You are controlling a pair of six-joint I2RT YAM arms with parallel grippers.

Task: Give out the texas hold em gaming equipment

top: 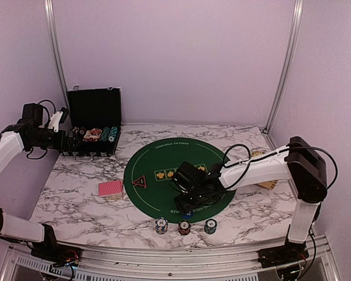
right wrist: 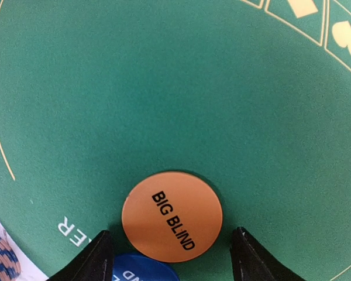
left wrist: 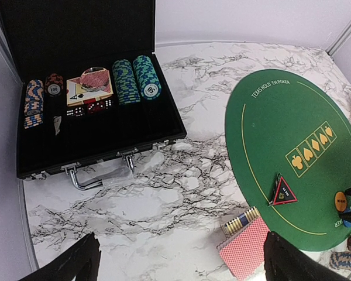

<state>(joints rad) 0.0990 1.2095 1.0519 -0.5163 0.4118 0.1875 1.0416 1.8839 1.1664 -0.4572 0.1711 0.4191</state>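
Three stacks of stripe-edged round poker chips (top: 183,228) sit nearest, just off the round green felt mat (top: 158,158). Behind them, the right gripper (right wrist: 171,233) has its fingers apart, flanking an orange button disc (right wrist: 172,205) that touches a blue disc (right wrist: 141,270). Further left lie a red-rimmed black triangle (top: 140,182) and red-backed playing cards (top: 110,188). Farthest, the left gripper (left wrist: 181,260) gapes wide before a black hinged case (left wrist: 105,140).

Green mat (right wrist: 164,88), orange disc (right wrist: 172,216), blue disc (right wrist: 140,270), red diamond-patterned cards (left wrist: 244,252), grey-veined white marble table (left wrist: 164,193)
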